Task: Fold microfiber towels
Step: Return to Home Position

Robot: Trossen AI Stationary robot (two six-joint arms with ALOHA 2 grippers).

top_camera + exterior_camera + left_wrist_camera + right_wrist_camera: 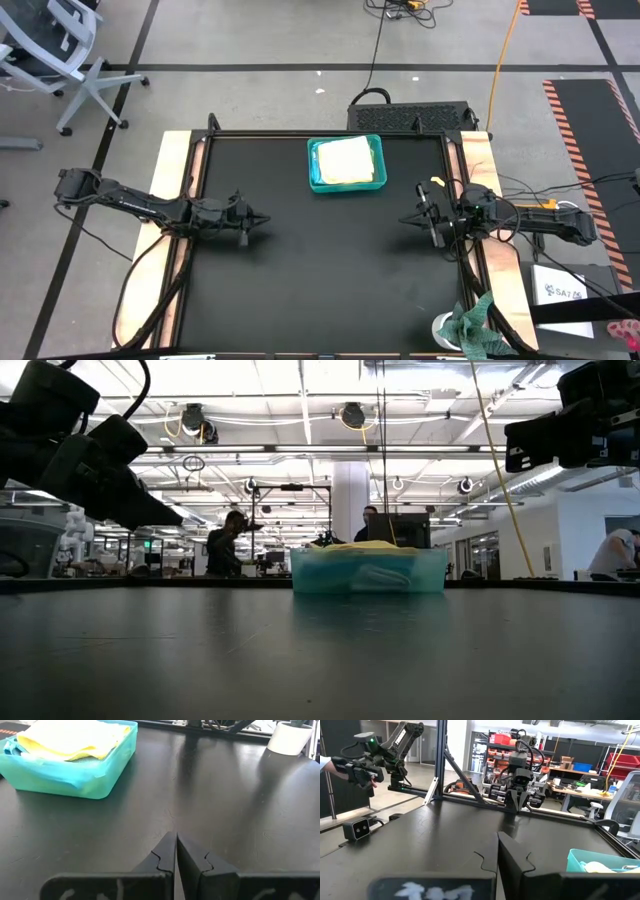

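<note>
The microfiber towels lie stacked in a teal plastic tray (345, 186) at the far middle of the black table, with a pale yellow towel (345, 160) on top. The left wrist view shows the yellow towel (70, 740) folded above the tray's wall (107, 775). My left gripper (262, 218) hovers shut over the table's left part, pointing toward the right. My right gripper (405, 220) hovers shut over the right part, pointing toward the left. Both are on the near side of the tray, well apart from it, and hold nothing.
A mottled green-and-white rag (478, 325) lies over a white cup (447, 330) at the table's near right corner. Wooden strips (172, 170) border the table's left and right sides. People stand in the room behind the tray (368, 572).
</note>
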